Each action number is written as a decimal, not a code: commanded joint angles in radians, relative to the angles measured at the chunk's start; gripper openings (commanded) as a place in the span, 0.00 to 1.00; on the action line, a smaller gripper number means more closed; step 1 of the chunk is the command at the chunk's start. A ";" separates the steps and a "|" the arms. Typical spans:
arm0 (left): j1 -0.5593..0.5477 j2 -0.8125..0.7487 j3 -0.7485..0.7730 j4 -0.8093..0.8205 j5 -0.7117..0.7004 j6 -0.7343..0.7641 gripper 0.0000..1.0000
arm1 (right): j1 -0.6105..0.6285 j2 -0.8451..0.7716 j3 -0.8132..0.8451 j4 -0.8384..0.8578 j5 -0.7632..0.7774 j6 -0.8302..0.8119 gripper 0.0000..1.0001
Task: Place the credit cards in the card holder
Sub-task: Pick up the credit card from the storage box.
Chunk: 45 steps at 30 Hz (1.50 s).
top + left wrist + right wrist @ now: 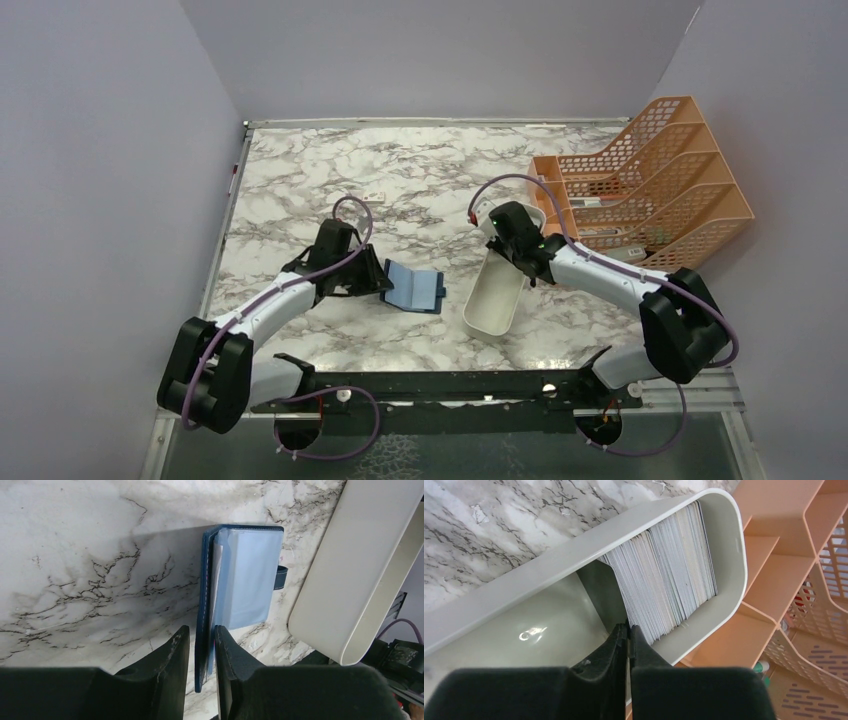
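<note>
**Marble desk, three plain walls, holder and tray in the middle**

The desk (300, 170) is white marble with grey veins. Pale lilac-grey walls (100, 150) close its left, far and right edges. A black rail (450, 385) carrying the arm bases runs along the near edge. An orange mesh rack (650, 180) fills the far right corner.

The holder (413, 289) lies open near the desk's centre, slightly towards the left edge. A white tray (495, 300) sits slantwise just right of it. The cards (669, 575) stand on edge, packed at the tray's far end.

The left gripper (201, 635) has its fingers narrowly apart with the holder's navy cover between them; I cannot tell whether they press on it. The right gripper (628, 627) is inside the tray with its fingers together, tips at the near face of the stack. Whether a card is caught between them cannot be told.
</note>
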 commanded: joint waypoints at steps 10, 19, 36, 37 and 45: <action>0.006 -0.060 -0.087 0.081 -0.057 -0.067 0.24 | -0.005 -0.072 0.071 -0.150 -0.099 0.061 0.01; 0.007 -0.070 -0.195 0.245 0.017 -0.181 0.17 | -0.005 -0.153 0.099 -0.208 -0.181 0.108 0.01; 0.007 -0.254 -0.051 -0.038 -0.237 -0.087 0.46 | -0.005 -0.269 0.195 -0.193 -0.515 0.591 0.01; 0.007 -0.258 -0.037 -0.050 -0.241 -0.080 0.46 | -0.005 -0.268 0.189 -0.164 -0.553 0.625 0.01; 0.007 -0.266 0.017 -0.057 -0.148 -0.036 0.36 | 0.002 -0.256 0.016 0.149 -0.726 0.972 0.01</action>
